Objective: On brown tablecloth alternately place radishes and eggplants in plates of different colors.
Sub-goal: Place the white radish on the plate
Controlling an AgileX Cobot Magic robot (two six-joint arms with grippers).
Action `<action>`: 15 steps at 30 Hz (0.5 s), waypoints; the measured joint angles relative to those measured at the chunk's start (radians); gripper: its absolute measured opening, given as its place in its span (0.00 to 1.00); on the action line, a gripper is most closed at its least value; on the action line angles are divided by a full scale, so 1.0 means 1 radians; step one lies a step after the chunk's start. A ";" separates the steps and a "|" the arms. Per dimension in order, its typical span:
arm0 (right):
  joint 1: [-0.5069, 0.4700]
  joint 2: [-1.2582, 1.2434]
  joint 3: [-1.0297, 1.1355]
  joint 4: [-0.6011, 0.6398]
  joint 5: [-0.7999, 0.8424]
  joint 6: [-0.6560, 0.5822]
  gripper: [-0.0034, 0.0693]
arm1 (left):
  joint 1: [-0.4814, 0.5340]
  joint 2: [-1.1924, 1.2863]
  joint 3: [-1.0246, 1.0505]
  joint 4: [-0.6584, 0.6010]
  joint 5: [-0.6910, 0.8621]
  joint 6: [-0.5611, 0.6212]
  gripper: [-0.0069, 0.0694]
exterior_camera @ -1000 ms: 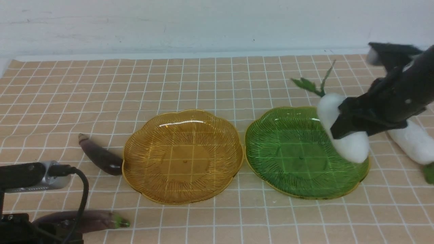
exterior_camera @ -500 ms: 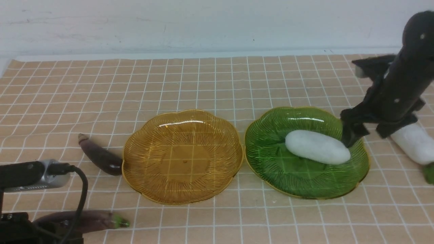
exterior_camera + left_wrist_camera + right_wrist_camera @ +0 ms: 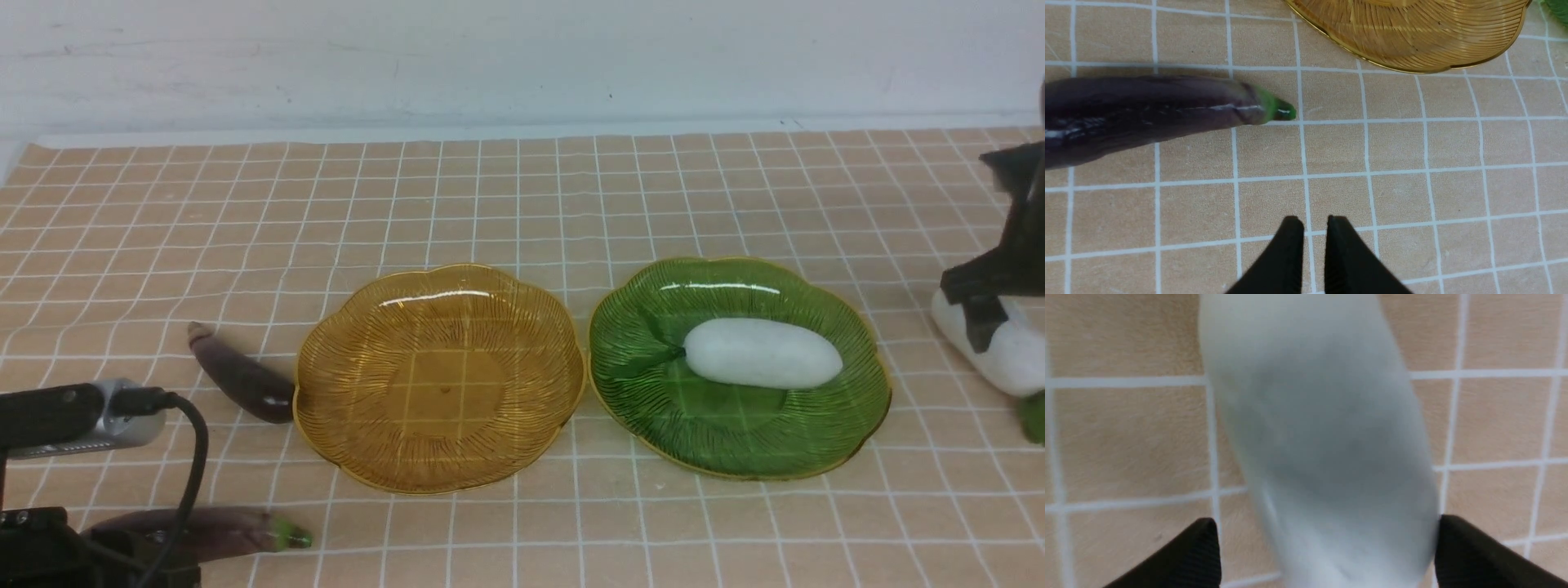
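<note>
On the brown tablecloth (image 3: 522, 204) lie an amber plate (image 3: 441, 457), bare, and a green plate (image 3: 718, 441) holding one white radish (image 3: 763, 353) on its side. My right gripper (image 3: 986, 333) is open at the far right, straddling the second radish (image 3: 1008, 363) on the cloth. In the right wrist view that radish (image 3: 1323, 437) lies between the spread fingers (image 3: 1470, 555), one touching it. One eggplant (image 3: 241, 376) lies left of the amber plate. The other (image 3: 212, 531) lies front left, and in the left wrist view (image 3: 1147, 114) it is near my shut, empty left gripper (image 3: 1314, 228).
The left wrist camera and its cable (image 3: 82, 416) block the front left corner. A white wall (image 3: 522, 57) stands behind the cloth's far edge. The second radish's green leaf (image 3: 1033, 418) shows at the right edge. The amber plate's rim (image 3: 1412, 57) is near the left gripper.
My right gripper let the first radish go into the green plate, where it now lies flat. The gripper then moved right and down over the second radish. The left arm stayed put.
</note>
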 joint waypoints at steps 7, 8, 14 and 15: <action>0.000 0.037 -0.019 0.003 0.024 -0.008 0.73 | 0.000 0.000 0.000 0.000 0.000 -0.001 0.18; 0.000 0.037 -0.029 0.007 0.037 -0.008 0.70 | 0.000 0.000 0.000 0.000 0.000 -0.002 0.18; 0.000 -0.002 -0.140 0.068 0.049 0.000 0.71 | 0.000 0.000 0.000 0.000 0.000 -0.002 0.18; 0.000 -0.032 -0.144 0.110 0.049 0.003 0.71 | 0.000 0.000 0.000 0.000 0.000 -0.002 0.18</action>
